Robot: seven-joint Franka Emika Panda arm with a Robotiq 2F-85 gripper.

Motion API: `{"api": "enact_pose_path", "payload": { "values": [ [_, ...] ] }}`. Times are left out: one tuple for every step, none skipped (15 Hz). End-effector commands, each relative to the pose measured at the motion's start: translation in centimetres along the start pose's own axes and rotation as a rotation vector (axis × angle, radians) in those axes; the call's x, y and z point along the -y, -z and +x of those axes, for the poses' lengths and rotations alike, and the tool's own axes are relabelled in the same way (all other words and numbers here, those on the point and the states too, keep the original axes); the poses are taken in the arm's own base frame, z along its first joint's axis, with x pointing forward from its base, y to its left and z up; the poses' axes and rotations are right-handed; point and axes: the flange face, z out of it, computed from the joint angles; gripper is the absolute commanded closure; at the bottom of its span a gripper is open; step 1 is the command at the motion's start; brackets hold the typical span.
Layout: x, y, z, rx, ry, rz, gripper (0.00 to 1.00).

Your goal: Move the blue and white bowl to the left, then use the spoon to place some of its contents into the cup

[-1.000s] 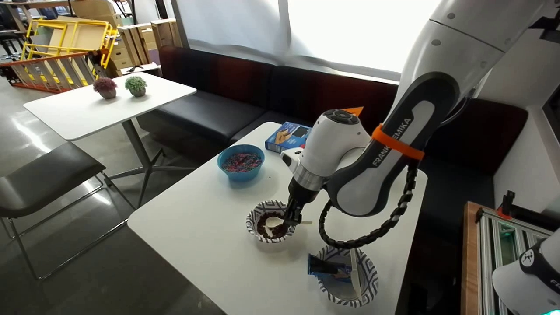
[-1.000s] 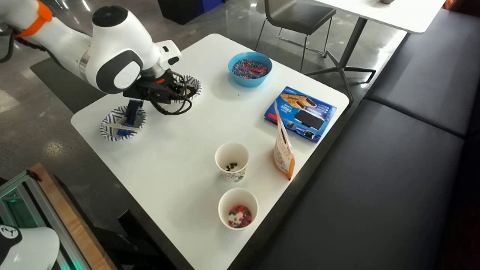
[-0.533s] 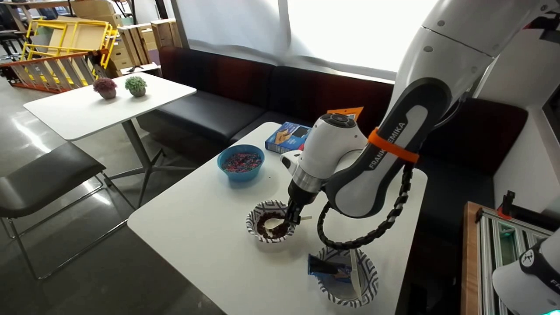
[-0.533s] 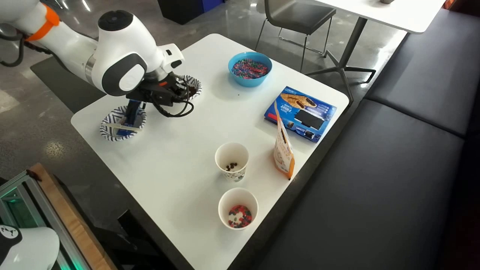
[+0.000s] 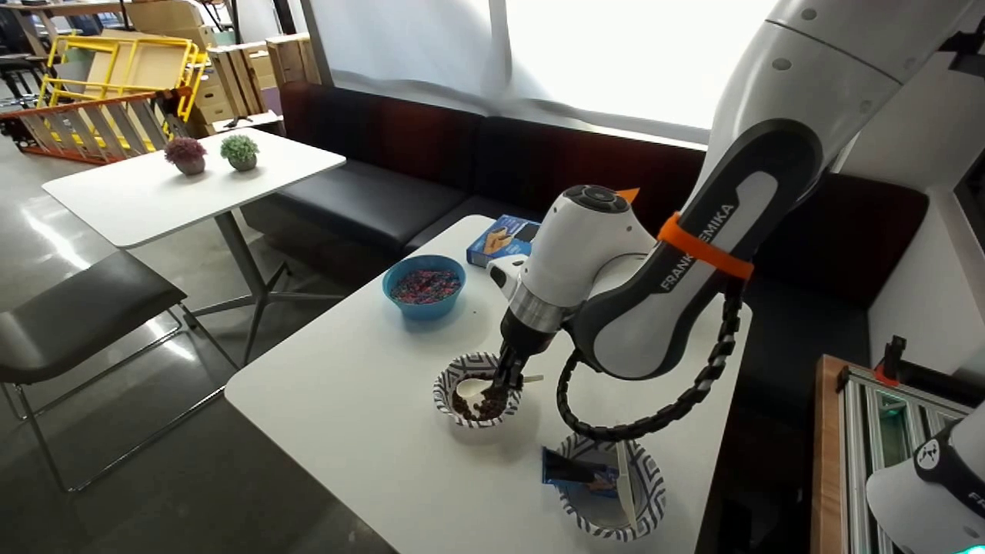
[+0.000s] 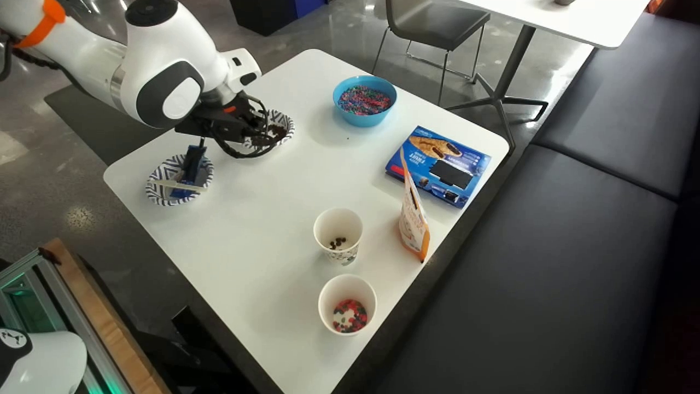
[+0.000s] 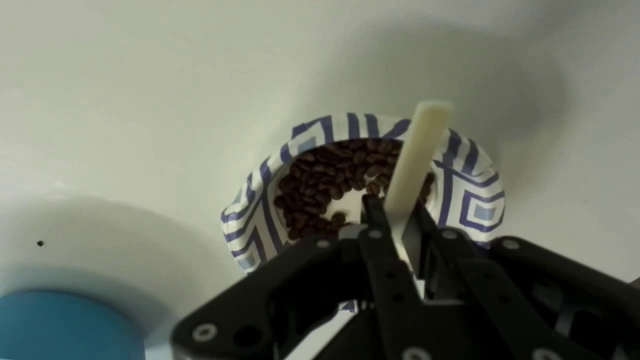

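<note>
"FRANK… EMIKA" on the arm [image 5: 739, 204]
"FRUIT" marks the blue box [image 6: 425, 160] near a corner of the desk [image 6: 262, 235].

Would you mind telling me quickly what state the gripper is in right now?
Gripper: closed, holding the cream-coloured spoon by its handle.

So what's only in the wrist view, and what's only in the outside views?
Only the wrist view shows the oval dark brown beans up close, and the slim cream spoon plainly pinched in the black gripper.

Only the exterior views show colourful bits inside the round blue bowl, a flat blue cardboard box and, in an exterior view, a round white cup.

All share the round blue-and-white patterned bowl, beans, blue bowl and gripper.
</note>
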Motion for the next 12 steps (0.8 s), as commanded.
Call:
{"api": "enact_pose_path", "payload": {
  "values": [
    [0.4,2.4,0.1,0.037,-0.006,-0.029,0.96],
    [0.1,2.9,0.2,0.050,-0.004,-0.039,0.96],
    [0.0,3.3,0.2,0.066,0.001,-0.050,0.96],
    [-0.2,3.6,0.3,0.087,0.006,-0.062,0.96],
    [-0.3,3.9,0.5,0.111,0.015,-0.080,0.96],
    [-0.1,4.0,0.7,0.132,0.026,-0.085,0.96],
    [0.2,4.1,0.9,0.151,0.034,-0.082,0.96],
    [-0.6,3.6,0.8,0.112,0.029,-0.069,0.86],
    [-0.4,3.8,0.9,0.125,0.033,-0.071,0.86],
    [-0.2,3.9,1.0,0.127,0.035,-0.071,0.86],
    [0.0,4.0,1.1,0.127,0.036,-0.071,0.86],
    [0.0,4.0,1.1,0.127,0.037,-0.071,0.86]
  ]
}}
